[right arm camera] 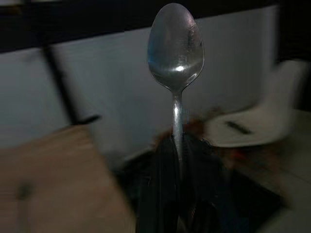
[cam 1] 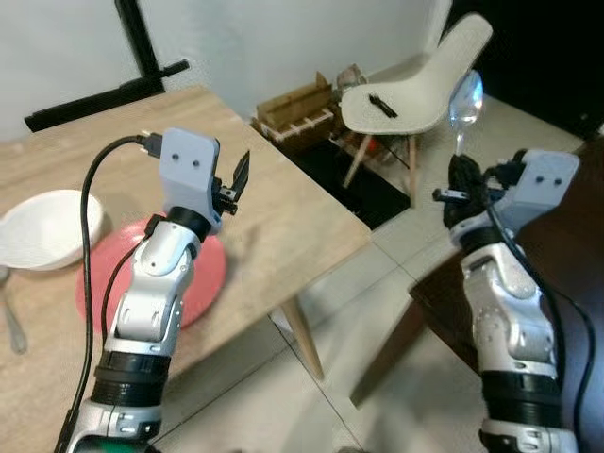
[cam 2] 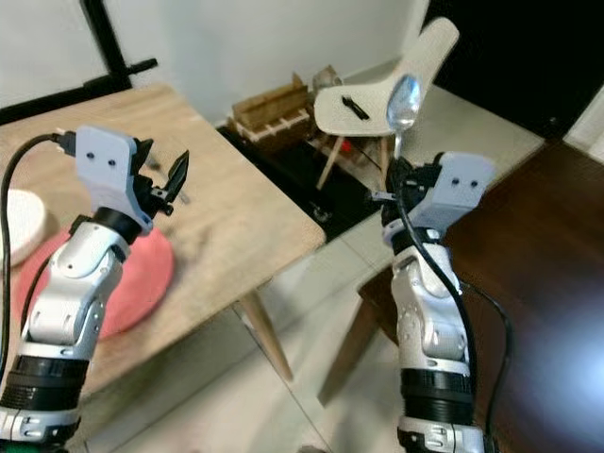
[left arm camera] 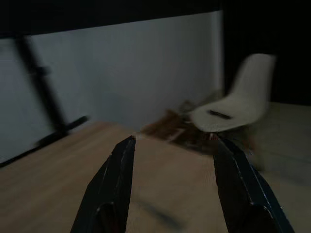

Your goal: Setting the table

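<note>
One spoon [right arm camera: 175,53] stands upright, bowl uppermost, its handle pinched between the closed fingers of the right gripper [cam 1: 460,179], which is raised off the table, out over the tiled floor [cam 1: 377,293] beyond the table's near right corner. A second piece of cutlery [cam 1: 11,321] lies flat near the table's left edge, beside the bowl; its type cannot be made out. There is one white bowl [cam 1: 38,229], resting on the wooden table [cam 1: 283,208] toward its left edge, and one red plate [cam 1: 203,274] just beside it, partly hidden behind the left arm. The left gripper [cam 1: 236,179] hovers above the tabletop near the red plate with its two black fingers spread wide and nothing between them. The table is pale wood with a tapered leg [cam 1: 304,338] under its right corner; most of its top toward the far and right edges is bare. A dark brown table [cam 2: 528,283] fills the lower right, its corner near the right arm. Further back stand one white moulded chair [cam 1: 415,90] with a small dark object [cam 1: 381,104] on its seat, and one wooden crate [cam 1: 297,111] on the floor close to the light table's far right edge. A white wall [cam 1: 283,38] closes the back, with a black stand [cam 1: 142,57] leaning before it. A lane of tile runs between the two tables.
</note>
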`<state>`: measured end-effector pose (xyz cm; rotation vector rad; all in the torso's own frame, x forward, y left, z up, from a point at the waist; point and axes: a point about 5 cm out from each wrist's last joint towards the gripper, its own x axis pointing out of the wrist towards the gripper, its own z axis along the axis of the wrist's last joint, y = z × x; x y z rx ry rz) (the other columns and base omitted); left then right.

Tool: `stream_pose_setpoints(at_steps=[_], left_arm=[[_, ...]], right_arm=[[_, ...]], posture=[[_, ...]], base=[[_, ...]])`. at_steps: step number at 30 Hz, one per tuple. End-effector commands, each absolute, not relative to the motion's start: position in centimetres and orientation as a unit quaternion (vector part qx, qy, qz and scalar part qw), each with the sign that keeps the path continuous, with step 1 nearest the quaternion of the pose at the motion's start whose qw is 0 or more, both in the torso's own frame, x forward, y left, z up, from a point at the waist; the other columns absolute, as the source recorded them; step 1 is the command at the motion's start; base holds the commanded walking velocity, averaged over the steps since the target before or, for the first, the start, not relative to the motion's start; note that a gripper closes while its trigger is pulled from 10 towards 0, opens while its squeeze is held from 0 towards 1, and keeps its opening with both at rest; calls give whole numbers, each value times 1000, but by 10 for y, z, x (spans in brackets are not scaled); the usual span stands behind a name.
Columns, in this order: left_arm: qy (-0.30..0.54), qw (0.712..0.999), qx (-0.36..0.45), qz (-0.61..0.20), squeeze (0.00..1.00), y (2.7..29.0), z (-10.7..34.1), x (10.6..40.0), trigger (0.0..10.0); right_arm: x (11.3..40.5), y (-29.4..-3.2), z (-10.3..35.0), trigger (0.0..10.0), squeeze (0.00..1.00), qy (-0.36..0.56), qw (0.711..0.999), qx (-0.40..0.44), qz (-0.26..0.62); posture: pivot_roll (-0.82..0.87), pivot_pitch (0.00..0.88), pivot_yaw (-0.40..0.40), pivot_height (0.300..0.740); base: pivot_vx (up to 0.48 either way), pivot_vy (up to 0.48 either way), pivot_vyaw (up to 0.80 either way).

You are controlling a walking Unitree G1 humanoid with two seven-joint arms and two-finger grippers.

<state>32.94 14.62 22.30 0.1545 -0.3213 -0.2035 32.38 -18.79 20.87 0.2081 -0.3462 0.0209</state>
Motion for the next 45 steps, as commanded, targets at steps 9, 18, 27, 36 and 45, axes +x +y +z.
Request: stream_pose_setpoints(at_steps=[9,18,27,36,45], left_arm=[[-155,981,74,-96,0,148,220,329,10000],[-151,981,70,-98,0,147,220,329,10000],[-152,981,71,-100,0,147,223,329,10000],[-131,977,106,-134,0,159,232,325,10000],[-70,964,160,-201,0,220,259,290,10000]], right_arm=[[326,-188,211,10000,0,-176,978,108,14],[325,-192,213,10000,0,-180,975,128,20],[326,-179,212,10000,0,-169,974,119,89],[330,-162,208,10000,0,-134,974,76,166],[374,-116,191,10000,0,-36,977,52,205]], posture=[[-96,0,48,740],[-96,0,48,740],[-97,0,51,740],[-70,0,53,740],[18,2,36,740]], base=[[373,0,668],[103,0,0],[0,0,0],[0,0,0],[0,0,0]])
